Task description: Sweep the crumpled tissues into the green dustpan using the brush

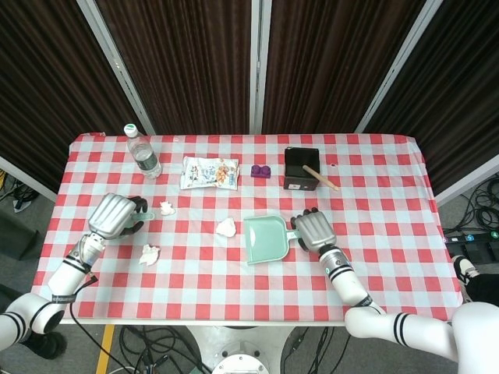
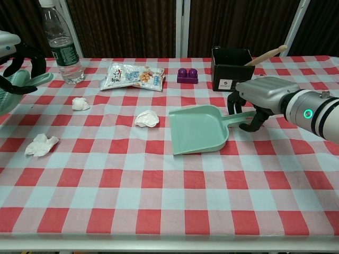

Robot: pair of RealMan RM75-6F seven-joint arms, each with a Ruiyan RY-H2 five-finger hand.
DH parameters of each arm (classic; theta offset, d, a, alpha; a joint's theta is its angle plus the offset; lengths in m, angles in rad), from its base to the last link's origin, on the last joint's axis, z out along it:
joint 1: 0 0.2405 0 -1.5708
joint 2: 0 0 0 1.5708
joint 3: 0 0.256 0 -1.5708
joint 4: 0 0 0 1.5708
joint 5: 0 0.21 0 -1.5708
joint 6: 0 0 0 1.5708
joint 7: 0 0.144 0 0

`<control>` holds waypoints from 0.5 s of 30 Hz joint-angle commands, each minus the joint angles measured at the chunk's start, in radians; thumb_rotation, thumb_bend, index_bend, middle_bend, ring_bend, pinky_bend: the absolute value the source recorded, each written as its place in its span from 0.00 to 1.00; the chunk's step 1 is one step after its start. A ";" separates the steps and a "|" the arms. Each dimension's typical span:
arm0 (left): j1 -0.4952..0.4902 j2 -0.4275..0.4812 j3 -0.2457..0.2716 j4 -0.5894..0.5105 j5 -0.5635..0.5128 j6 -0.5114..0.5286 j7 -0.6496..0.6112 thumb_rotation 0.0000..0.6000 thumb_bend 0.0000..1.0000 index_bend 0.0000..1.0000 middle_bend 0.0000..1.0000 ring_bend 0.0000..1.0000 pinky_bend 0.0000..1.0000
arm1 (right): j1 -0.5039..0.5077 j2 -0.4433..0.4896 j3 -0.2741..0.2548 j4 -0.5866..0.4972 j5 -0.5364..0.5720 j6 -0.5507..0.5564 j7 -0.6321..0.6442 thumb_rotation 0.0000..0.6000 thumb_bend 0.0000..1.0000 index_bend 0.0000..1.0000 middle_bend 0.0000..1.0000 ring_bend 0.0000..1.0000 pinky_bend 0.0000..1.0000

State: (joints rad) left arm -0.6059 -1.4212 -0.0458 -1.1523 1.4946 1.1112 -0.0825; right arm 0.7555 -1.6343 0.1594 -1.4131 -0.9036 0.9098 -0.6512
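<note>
The right hand (image 2: 253, 101) is curling around the green dustpan's (image 2: 198, 129) handle near mid-table (light, stiff plastic, likely to skid); the left hand (image 1: 115, 215) is gripping the brush (image 2: 16, 83) beside three soft crumpled tissues (image 2: 146, 119).

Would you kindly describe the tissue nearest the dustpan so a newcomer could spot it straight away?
Start at the green dustpan in the middle of the checked table. Just off its open mouth lies a white crumpled tissue. Unlike the two other tissues near the table's left edge, it sits alone mid-table, below the snack bag.
</note>
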 commanded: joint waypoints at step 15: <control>-0.170 -0.189 -0.020 0.421 0.026 -0.196 -0.270 1.00 0.48 0.55 0.56 0.71 0.95 | 0.068 0.057 0.034 -0.098 0.147 0.036 -0.084 1.00 0.36 0.62 0.51 0.31 0.27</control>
State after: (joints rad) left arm -0.7366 -1.5590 -0.0738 -0.8071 1.5033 0.9561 -0.3185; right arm 0.8196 -1.5799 0.1895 -1.5056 -0.7617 0.9417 -0.7398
